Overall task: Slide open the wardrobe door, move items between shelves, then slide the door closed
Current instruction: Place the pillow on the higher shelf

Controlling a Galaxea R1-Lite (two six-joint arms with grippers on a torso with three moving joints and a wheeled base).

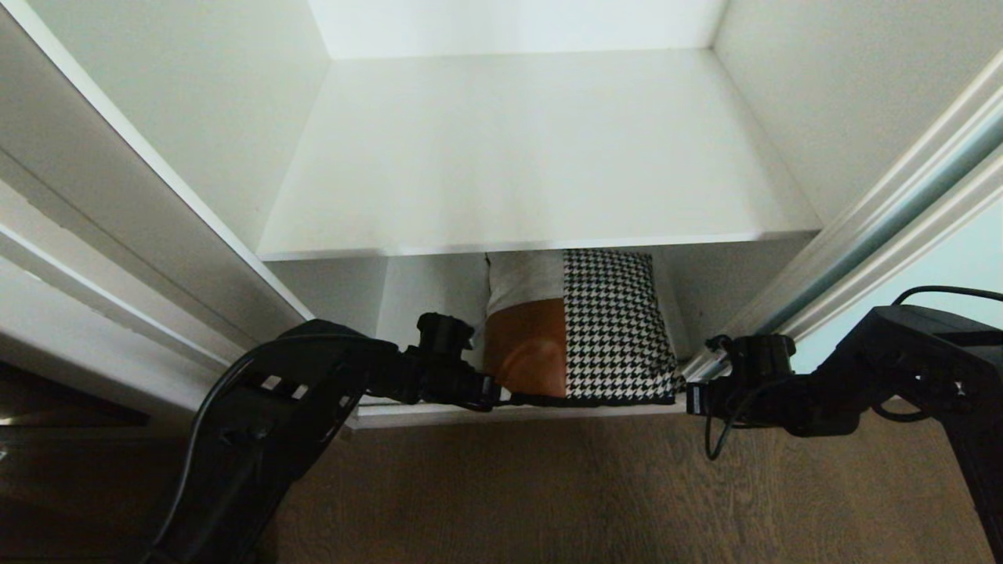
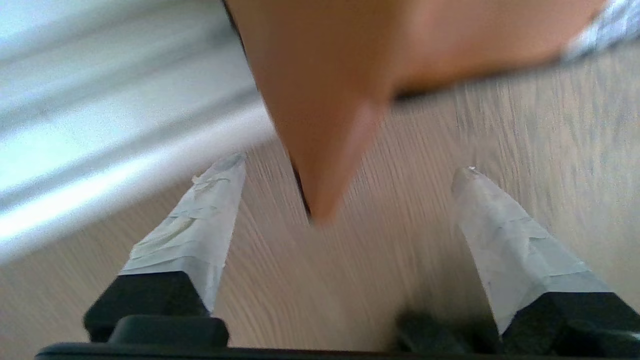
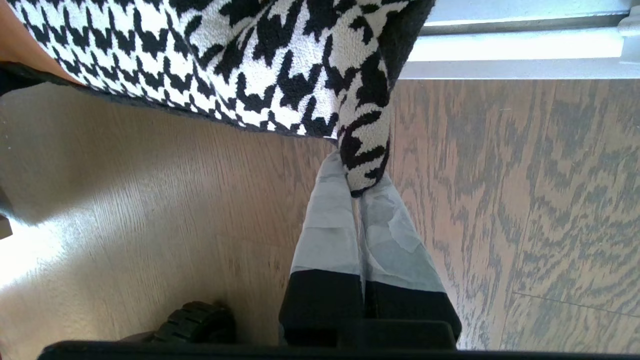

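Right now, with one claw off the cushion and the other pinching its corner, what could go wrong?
1. The right claw grips only the cushion's houndstooth corner tip; a pull may slip it free or twist the cushion.
2. The left claw is open, its fingers either side of the tan corner without touching it, so that side is unsupported and may sag off the lower shelf edge.
3. The upper shelf overhangs the cushion; lifting straight up may snag it.

**Item Count**

One cushion [image 1: 595, 329] is present. Two shelves are visible: one upper shelf [image 1: 533, 157] and one lower shelf [image 1: 439, 413]. Two grippers are in view: one left gripper [image 2: 345, 172] and one right gripper [image 3: 357, 187]. One sliding door [image 1: 909, 258] is visible.
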